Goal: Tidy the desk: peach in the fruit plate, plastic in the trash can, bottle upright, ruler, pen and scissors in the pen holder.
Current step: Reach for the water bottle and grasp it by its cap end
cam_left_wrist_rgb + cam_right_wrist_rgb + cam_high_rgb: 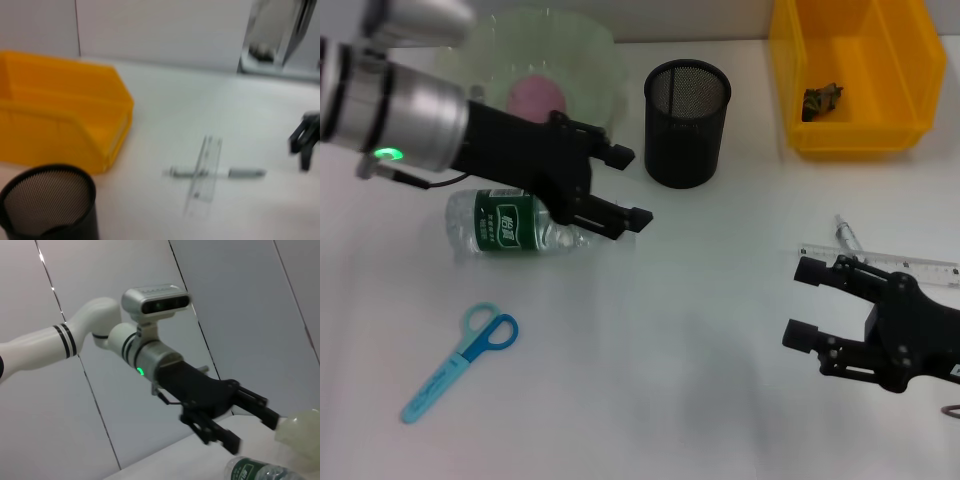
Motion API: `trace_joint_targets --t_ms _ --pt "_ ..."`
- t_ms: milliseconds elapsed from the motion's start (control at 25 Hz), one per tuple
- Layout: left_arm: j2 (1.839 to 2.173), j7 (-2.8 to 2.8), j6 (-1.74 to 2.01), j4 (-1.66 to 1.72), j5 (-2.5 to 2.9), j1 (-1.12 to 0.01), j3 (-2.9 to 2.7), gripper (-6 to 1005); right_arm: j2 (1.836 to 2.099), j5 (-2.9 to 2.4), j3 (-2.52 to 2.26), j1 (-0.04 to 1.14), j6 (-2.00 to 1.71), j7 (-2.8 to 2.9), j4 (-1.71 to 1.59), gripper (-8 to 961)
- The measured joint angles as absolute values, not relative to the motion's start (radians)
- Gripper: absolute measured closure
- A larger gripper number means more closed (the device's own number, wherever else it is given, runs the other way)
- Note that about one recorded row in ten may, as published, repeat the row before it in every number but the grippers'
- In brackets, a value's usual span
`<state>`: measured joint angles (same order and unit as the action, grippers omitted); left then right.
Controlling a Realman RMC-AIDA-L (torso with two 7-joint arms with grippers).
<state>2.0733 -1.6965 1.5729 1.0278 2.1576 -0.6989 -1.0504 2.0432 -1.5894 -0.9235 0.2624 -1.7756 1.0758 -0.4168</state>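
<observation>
A pink peach (pixel 537 95) sits in a pale green translucent plate (pixel 588 50). The clear plastic bottle (pixel 510 224) wears a green label; blue-handled scissors (pixel 460 361), black mesh pen holder (pixel 687 122), yellow plastic bin (pixel 855 75), clear ruler (pixel 920 265).

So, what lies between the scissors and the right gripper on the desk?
Nothing: in the head view the desk is bare between the scissors and the right gripper.
</observation>
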Motion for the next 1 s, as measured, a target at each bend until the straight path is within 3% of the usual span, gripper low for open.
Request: trace_joint_targets --t_ms 480,1000 --pt "2.076 -1.783 1.346 1.039 2.306 -0.740 -1.326 200 2.074 -1.590 -0.930 0.273 -1.767 1.045 -0.387 129" --pt "2.079 -1.861 1.195 0.987 2.386 -0.749 -1.453 201 2.077 -1.591 -0.930 0.289 -1.749 1.045 -0.370 130"
